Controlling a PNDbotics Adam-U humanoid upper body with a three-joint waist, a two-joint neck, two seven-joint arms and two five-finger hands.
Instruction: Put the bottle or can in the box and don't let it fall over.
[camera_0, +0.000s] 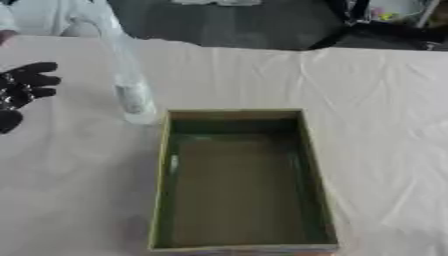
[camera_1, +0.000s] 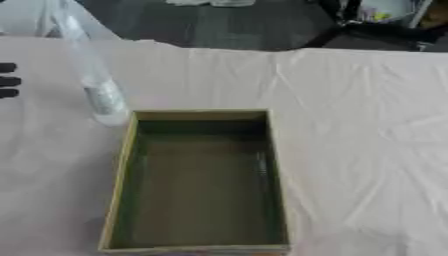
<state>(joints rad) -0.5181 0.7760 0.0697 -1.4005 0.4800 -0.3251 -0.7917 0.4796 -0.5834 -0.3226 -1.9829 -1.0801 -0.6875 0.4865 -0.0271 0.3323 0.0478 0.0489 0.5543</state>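
A clear plastic bottle (camera_0: 129, 85) with a pale label stands upright on the white cloth, just beyond the far left corner of the box. The box (camera_0: 162, 170) is open-topped, olive green, with nothing inside it. My left hand (camera_0: 24, 87) shows at the left edge, black, fingers straight and pointing right toward the bottle, a short gap away from it and holding nothing. In the right eye view only its fingertips (camera_1: 7, 80) show. My right hand appears in neither view.
A wrinkled white cloth (camera_0: 376, 125) covers the table. A person's sleeve (camera_0: 35, 17) sits at the far left edge. Dark floor and black stand legs (camera_0: 367, 25) lie beyond the far edge.
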